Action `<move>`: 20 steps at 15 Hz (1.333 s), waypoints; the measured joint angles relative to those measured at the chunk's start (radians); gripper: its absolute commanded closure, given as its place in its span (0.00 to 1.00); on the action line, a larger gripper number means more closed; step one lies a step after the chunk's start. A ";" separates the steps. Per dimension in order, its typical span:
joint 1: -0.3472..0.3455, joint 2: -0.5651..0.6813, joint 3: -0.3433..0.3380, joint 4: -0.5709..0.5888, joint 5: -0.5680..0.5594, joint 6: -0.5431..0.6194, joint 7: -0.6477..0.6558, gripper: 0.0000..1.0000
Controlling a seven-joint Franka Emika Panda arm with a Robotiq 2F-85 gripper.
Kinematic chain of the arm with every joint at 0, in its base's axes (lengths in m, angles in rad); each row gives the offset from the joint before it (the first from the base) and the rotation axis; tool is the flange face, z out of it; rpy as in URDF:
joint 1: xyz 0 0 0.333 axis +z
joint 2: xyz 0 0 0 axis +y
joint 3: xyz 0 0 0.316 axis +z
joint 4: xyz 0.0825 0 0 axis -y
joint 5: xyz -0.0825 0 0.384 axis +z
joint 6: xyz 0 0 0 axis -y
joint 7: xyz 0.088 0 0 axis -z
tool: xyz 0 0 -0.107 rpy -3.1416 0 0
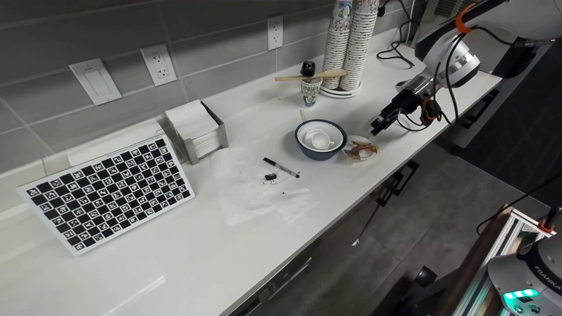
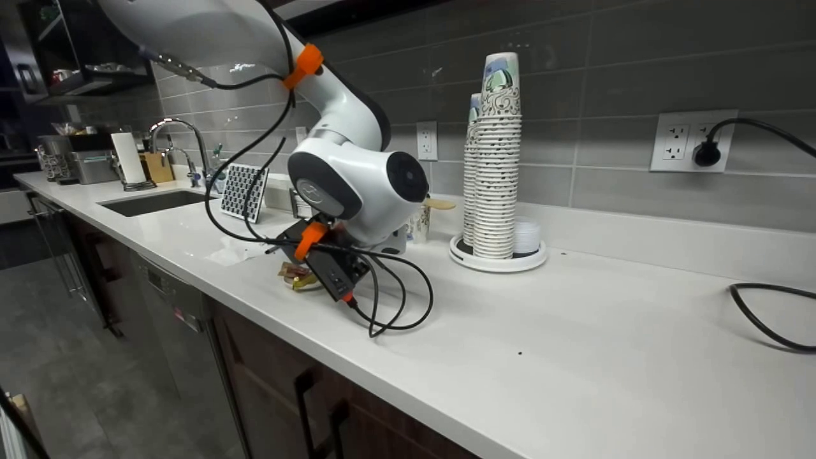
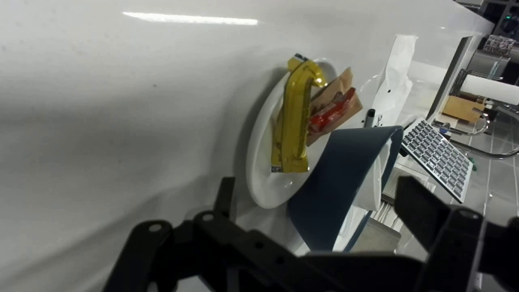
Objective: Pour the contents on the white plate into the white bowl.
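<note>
Just beside the bowl, dark blue outside and white within, sat the white plate in an exterior view, packets heaped on it. A white cup lay in the bowl. The gripper hung over the counter, near the plate.

In an exterior view, the arm blocked part of the counter; fingertips were hidden, packets visible past it. Stacked paper cups stood on a round tray.

Wrist view: jaws spread wide apart. A yellow packet ran across the plate, one end over the rim; beside it, a red packet lay on a brown packet.
</note>
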 measured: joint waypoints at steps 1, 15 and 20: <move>-0.004 0.010 0.004 0.010 -0.002 0.000 0.001 0.11; -0.013 0.093 0.067 0.085 -0.077 0.033 0.063 0.59; -0.013 0.114 0.094 0.108 -0.078 0.037 0.077 0.95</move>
